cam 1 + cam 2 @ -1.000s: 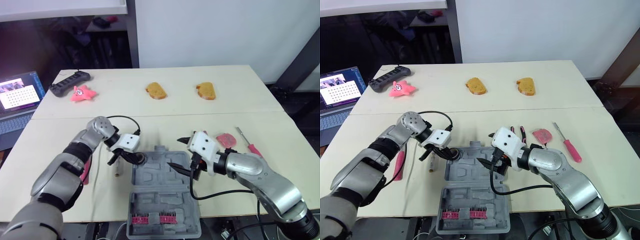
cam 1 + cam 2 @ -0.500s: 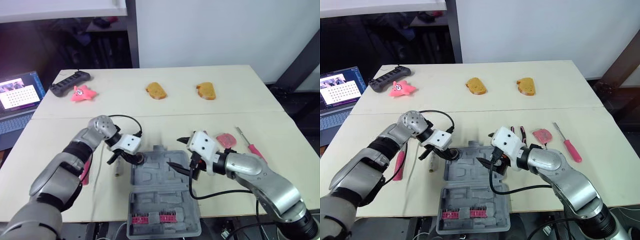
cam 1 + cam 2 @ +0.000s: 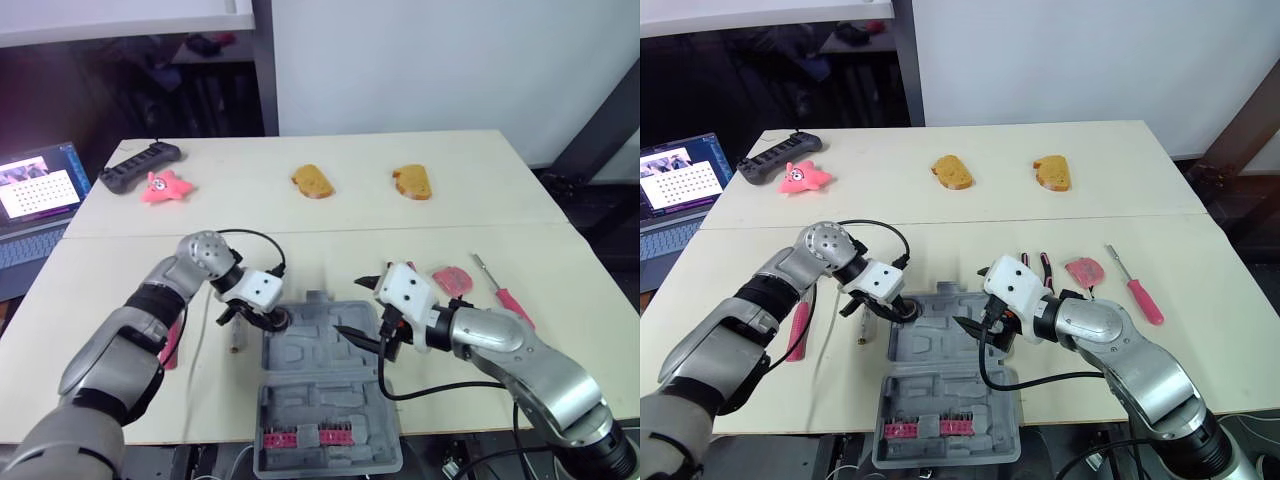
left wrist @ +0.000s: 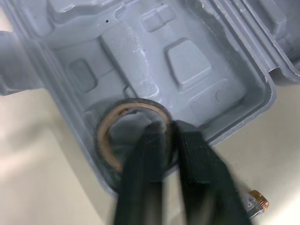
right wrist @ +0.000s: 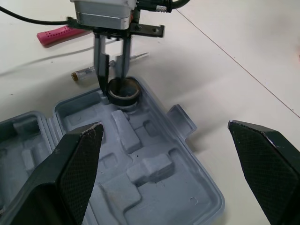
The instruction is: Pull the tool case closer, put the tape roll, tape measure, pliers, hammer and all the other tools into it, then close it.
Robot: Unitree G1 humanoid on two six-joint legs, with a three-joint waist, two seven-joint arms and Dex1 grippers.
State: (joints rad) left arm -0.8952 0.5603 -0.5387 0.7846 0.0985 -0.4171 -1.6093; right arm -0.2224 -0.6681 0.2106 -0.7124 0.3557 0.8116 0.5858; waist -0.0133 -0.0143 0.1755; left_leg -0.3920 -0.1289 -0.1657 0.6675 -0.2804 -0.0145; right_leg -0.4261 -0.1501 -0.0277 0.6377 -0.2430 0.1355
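The grey tool case [image 3: 320, 370] lies open near the table's front edge. A black tape roll [image 4: 131, 133] sits in the round recess at the case's back left corner. My left gripper [image 3: 264, 318] is shut on the roll's wall, one finger inside the ring and one outside. My right gripper [image 3: 358, 310] hovers wide open over the case's right side, holding nothing. To the right lie a pink tape measure [image 3: 452, 279], a red-handled screwdriver [image 3: 500, 290] and red-handled pliers [image 3: 1035, 262], partly behind the right gripper. A pink-handled tool [image 3: 170, 345] lies left of the case.
A small brass-tipped piece [image 3: 236, 340] lies just left of the case. Pink bit holders [image 3: 305, 436] sit in the case's near half. At the back are two bread pieces [image 3: 312, 181] [image 3: 412, 182], a pink star toy [image 3: 165, 187], a black strip [image 3: 140, 163] and a laptop [image 3: 35, 195].
My left gripper has stayed at the tape roll in the case's corner recess. The right arm has stayed still.
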